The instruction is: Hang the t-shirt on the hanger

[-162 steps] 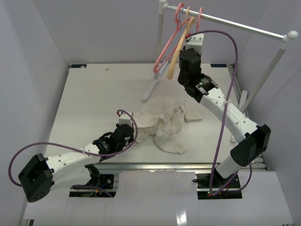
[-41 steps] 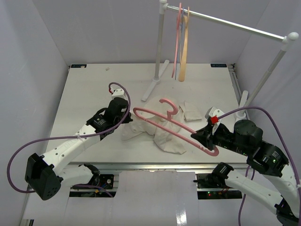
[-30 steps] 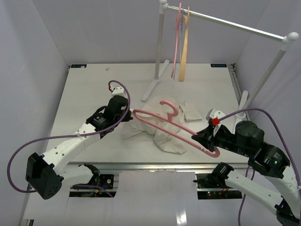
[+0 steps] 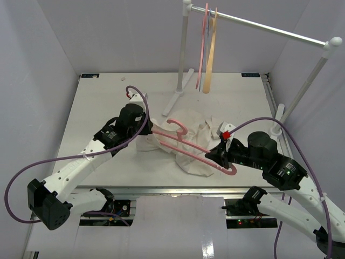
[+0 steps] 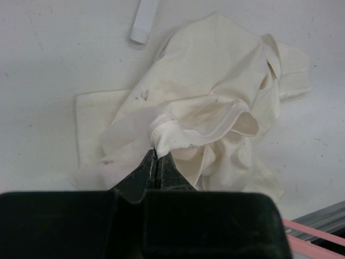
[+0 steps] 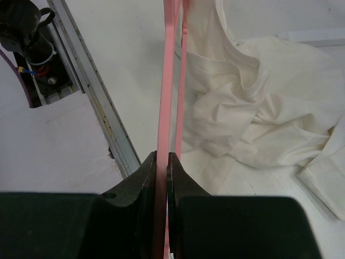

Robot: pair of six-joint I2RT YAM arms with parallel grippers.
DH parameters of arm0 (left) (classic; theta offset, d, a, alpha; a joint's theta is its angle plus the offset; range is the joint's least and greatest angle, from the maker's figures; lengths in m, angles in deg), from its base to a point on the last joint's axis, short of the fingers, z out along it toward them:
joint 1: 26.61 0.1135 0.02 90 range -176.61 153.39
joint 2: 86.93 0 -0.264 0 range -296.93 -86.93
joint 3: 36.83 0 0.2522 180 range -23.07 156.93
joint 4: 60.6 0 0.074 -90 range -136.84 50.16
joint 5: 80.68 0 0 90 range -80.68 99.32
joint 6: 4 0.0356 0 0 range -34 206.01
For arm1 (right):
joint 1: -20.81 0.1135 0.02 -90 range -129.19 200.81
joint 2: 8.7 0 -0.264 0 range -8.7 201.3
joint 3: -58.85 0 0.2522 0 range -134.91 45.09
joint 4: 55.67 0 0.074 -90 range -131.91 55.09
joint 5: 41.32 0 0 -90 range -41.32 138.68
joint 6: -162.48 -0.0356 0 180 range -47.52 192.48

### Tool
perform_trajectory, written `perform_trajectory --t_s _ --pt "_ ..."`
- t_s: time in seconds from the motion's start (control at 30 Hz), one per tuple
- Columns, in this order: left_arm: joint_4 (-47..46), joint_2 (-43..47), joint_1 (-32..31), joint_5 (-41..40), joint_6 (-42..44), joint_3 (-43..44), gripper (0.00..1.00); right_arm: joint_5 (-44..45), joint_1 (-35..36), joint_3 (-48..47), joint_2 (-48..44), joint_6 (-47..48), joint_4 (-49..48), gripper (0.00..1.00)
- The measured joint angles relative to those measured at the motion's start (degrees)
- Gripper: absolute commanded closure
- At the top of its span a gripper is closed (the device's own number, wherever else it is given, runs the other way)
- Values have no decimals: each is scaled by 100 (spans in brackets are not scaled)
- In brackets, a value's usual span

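The cream t-shirt lies crumpled at the middle of the table. My left gripper is shut on a hemmed edge of the t-shirt and lifts that fold a little. My right gripper is shut on the pink hanger at one end of its frame, holding it above the shirt with the hook toward the back. In the right wrist view the pink hanger runs straight up from between my fingers, over the t-shirt.
A garment rack stands at the back right with another pink hanger and a tan hanger on its bar. Its feet rest on the table behind the shirt. The table's front rail is below the hanger.
My right gripper has carried the pink hanger down and toward the front, over the shirt. My left gripper has lifted the edge of the shirt it already held.
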Motion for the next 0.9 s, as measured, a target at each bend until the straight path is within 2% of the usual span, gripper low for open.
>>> perform_trajectory --t_s 0.47,0.9 --pt "77 309 2 1051 134 854 100 628 0 0 1174 -66 -1726 92" --pt "-455 468 -43 2089 -280 722 100 926 26 806 1444 -674 -3855 92"
